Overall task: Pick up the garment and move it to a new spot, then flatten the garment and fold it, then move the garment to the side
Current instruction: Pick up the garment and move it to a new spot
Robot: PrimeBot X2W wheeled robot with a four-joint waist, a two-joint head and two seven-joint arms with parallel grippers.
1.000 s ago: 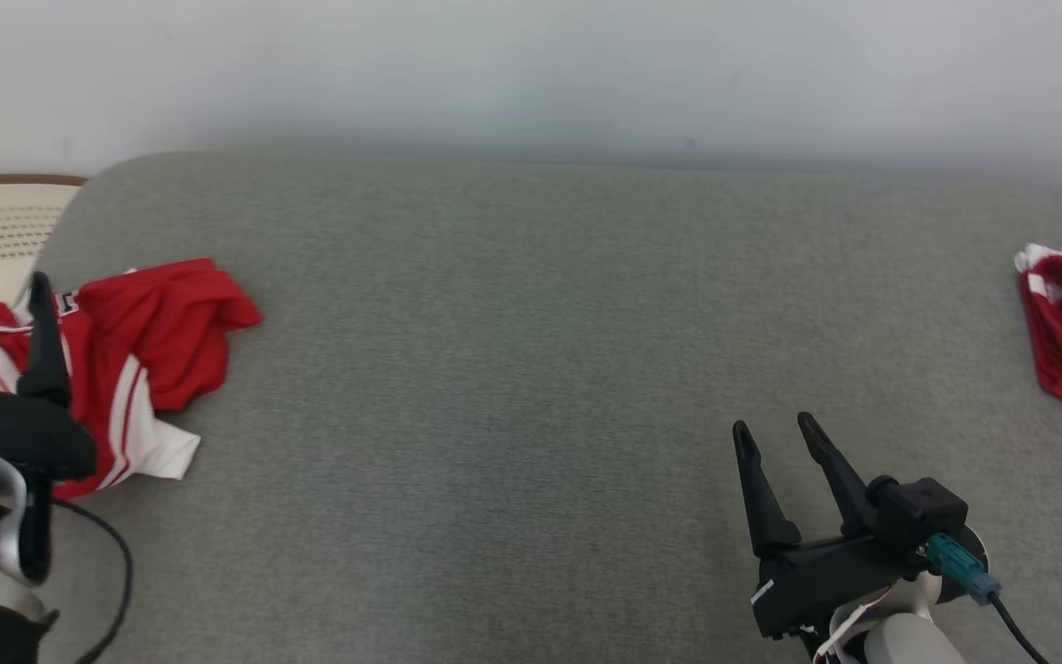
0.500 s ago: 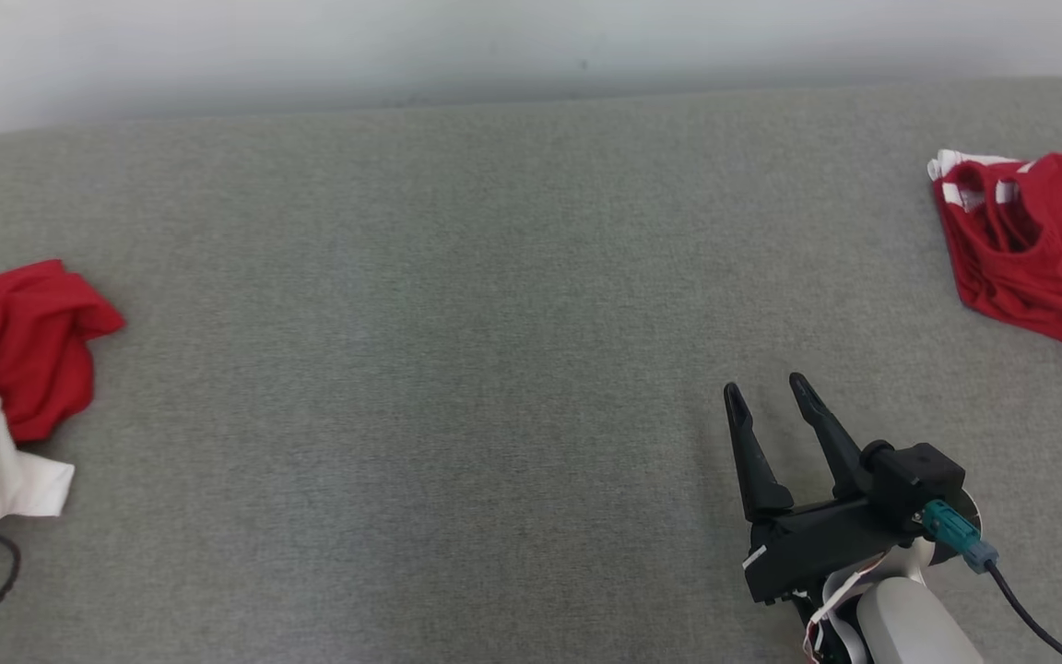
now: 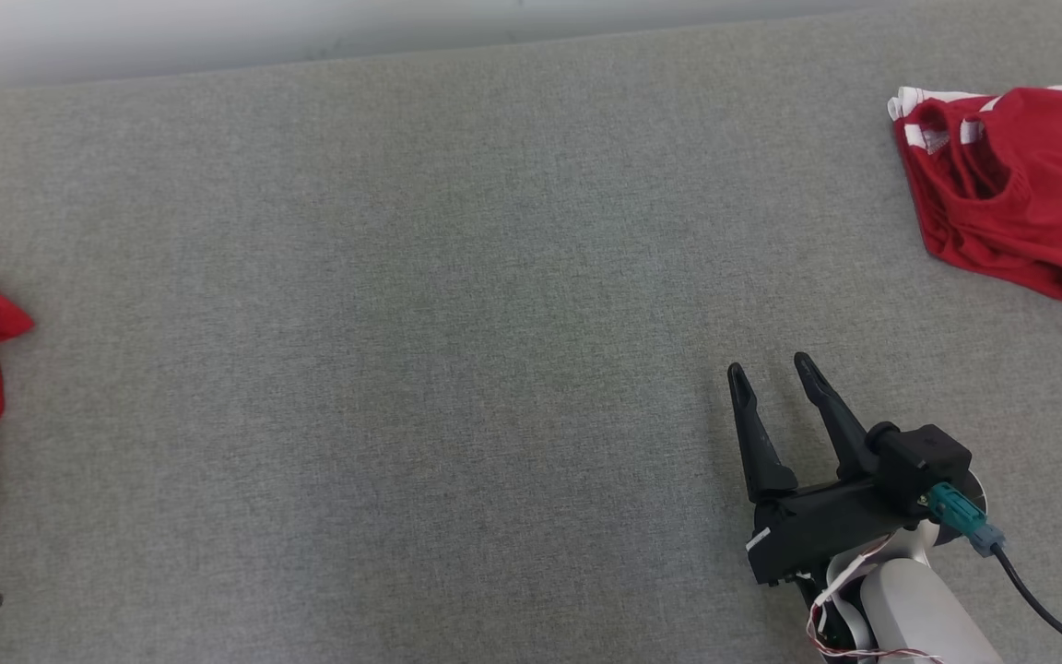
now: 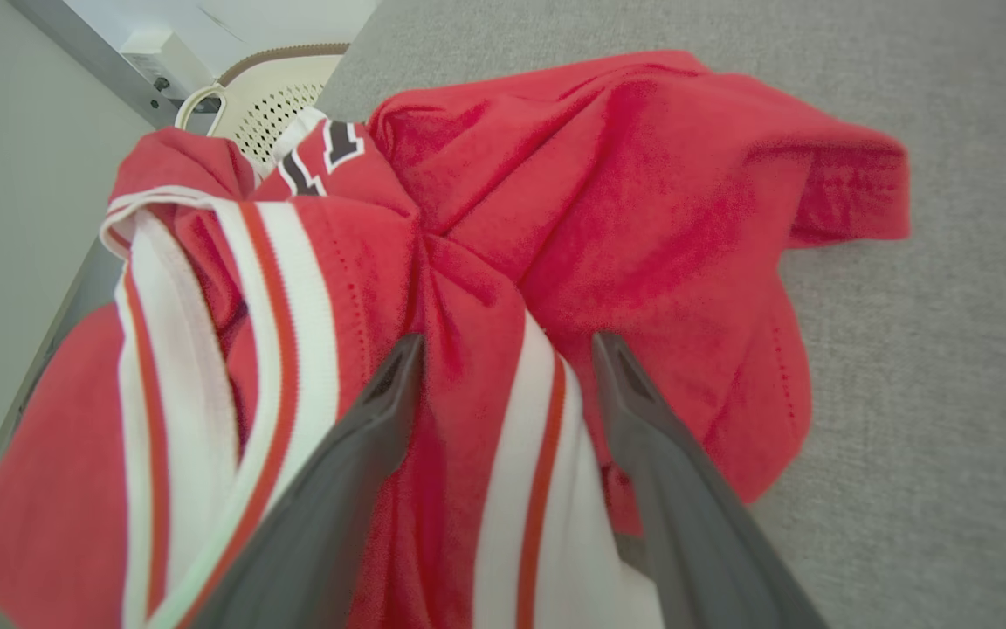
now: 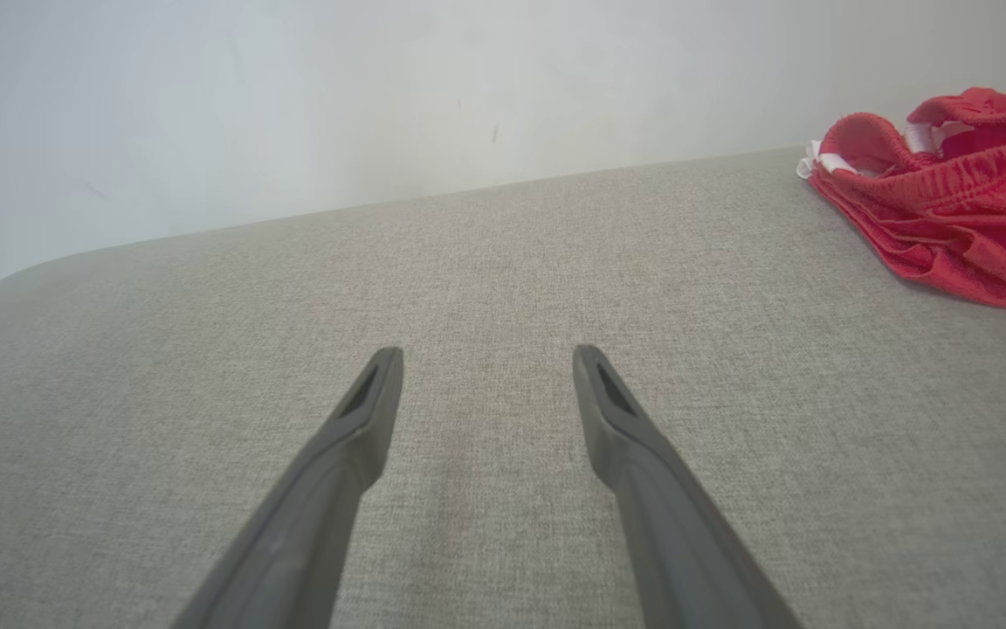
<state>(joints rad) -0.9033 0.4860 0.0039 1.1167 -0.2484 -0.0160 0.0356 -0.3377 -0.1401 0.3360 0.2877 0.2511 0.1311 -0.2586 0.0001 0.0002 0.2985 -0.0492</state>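
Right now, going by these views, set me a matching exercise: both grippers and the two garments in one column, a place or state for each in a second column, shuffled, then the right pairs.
Column one:
1. left gripper
2. right gripper
3. striped garment
4. white-trimmed red garment

Column two:
A. lies at the far right of the grey surface, nothing touching it
B. open, above bare grey fabric
C. crumpled at the surface's left edge
D. open, aimed at broad white stripes

Pairs: 1-D, 2-B, 3-C, 4-A.
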